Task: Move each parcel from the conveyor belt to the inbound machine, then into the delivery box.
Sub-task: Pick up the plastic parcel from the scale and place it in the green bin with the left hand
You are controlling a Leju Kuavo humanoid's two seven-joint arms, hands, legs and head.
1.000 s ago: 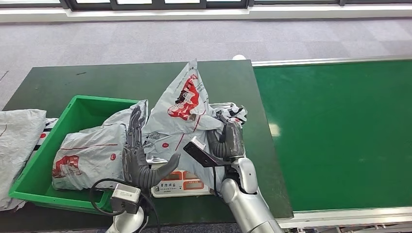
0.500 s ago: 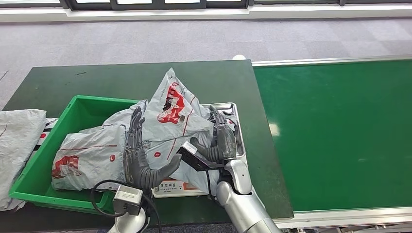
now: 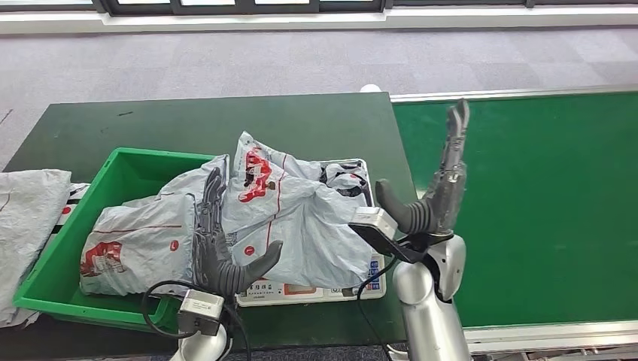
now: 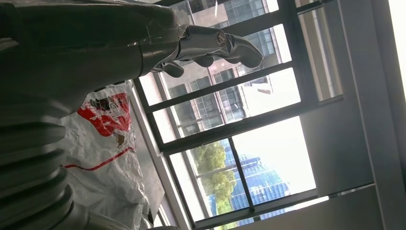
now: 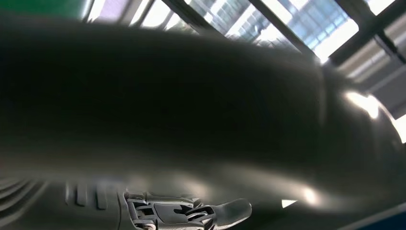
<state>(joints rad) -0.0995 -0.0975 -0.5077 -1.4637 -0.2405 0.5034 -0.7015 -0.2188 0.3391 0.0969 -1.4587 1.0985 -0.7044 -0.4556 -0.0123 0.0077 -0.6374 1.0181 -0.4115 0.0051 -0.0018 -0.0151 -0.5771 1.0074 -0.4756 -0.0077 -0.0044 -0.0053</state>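
A grey parcel [image 3: 290, 218] with red print lies slumped across the inbound machine [image 3: 305, 292], a flat scale with a display at its front. My left hand [image 3: 218, 252] stands open at the parcel's left edge, fingers stretched upward and thumb reaching toward the bag. My right hand [image 3: 439, 192] is open and raised to the right of the parcel, apart from it, at the edge of the green conveyor belt [image 3: 527, 203]. In the left wrist view the parcel [image 4: 105, 143] lies beside my open left hand [image 4: 210, 43]. The right wrist view is dark and blurred, with the right hand [image 5: 191, 211] spread.
The green delivery box [image 3: 116, 167] sits left of the scale with another grey parcel [image 3: 135, 241] inside. A grey bag [image 3: 26, 218] lies outside the box at far left. The dark green table [image 3: 188, 124] extends behind, grey floor beyond it.
My right hand let go of the parcel and swung up and to the right. The parcel, held up in a peak before, has dropped flat onto the scale. The left hand barely moved.
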